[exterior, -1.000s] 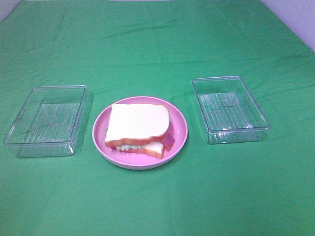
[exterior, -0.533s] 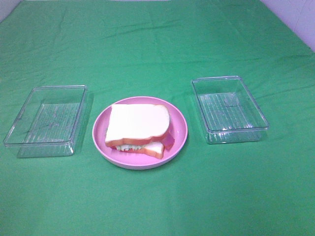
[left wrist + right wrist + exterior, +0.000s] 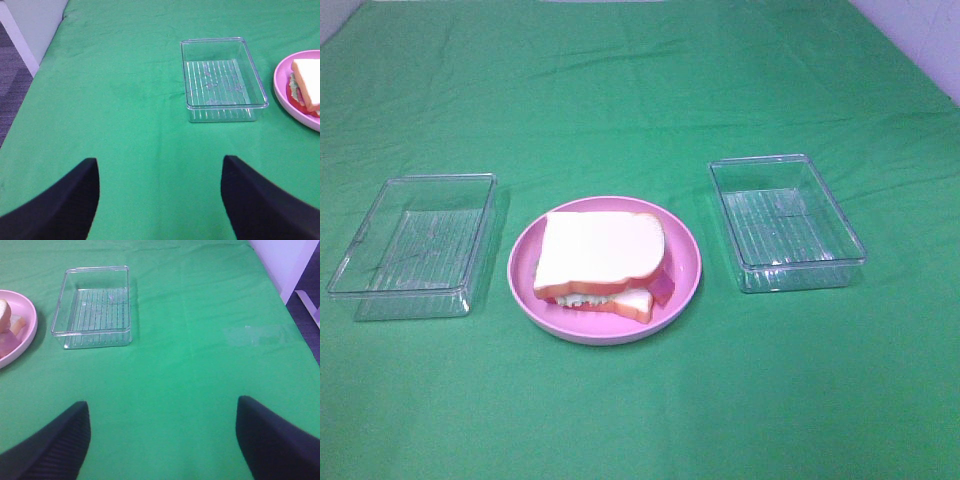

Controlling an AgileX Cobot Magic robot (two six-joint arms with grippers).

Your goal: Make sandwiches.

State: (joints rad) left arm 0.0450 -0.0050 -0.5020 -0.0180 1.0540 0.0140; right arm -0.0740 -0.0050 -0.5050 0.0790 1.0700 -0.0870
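I'm seeing the sandwich [image 3: 602, 262] sitting on the pink plate [image 3: 685, 262]; left tool [image 3: 159, 197] and right tool [image 3: 162, 440] are hanging spread, gripping nothing.

Open green cloth [image 3: 640, 90] around centre pink plate [image 3: 525, 275], flanked by two clear trays [image 3: 412, 245] [image 3: 786, 222].

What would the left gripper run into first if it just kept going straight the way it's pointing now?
Probably the clear container: it lies ahead between the open fingers of the left gripper, with only bare green cloth before it. Depth is hard to judge, so it might pass above.
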